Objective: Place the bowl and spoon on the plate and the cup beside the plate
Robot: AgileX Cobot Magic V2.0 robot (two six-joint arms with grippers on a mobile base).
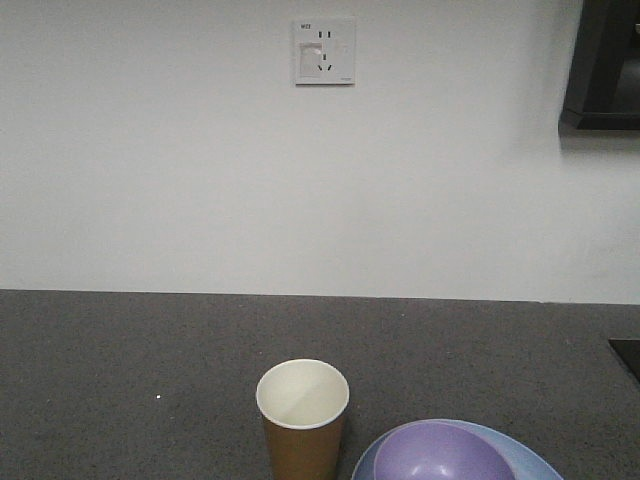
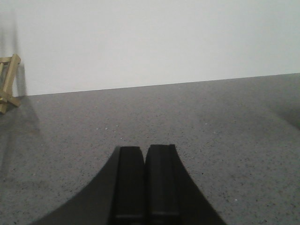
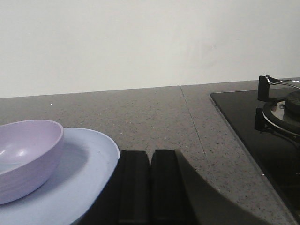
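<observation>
Worktop [image 1: 120,380]: dark grey speckled stone, running back to a plain white wall [image 1: 150,180].

Cup [image 1: 302,418]: brown paper, white rim and white inside, standing upright on the worktop in the front view, mouth open upward; just beside the plate on its left, contact between the two cannot be told.

Plate [image 1: 535,462]: pale blue, round, low rim, lying flat on the worktop at the lower edge of the front view; seen also in the right wrist view [image 3: 84,178], at lower left.

Bowl [image 1: 442,455]: lavender, shallow, sitting upright on the plate; in the right wrist view [image 3: 26,157] it rests on the left part of the plate, leaving the plate's right part bare.

Spoon: not seen in any view.

Left gripper [image 2: 146,180]: black fingers pressed together with no gap, nothing between them, held low over bare worktop.

Right gripper [image 3: 151,185]: black fingers closed against each other, holding nothing, just beside the plate's right rim.

Wall socket [image 1: 324,51]: white, on the wall above the cup.

Hob [image 3: 255,126]: black glass with a burner grate, set into the worktop right of the right gripper.

Wooden frame [image 2: 9,82]: pale, leaning at the far left edge of the left wrist view
</observation>
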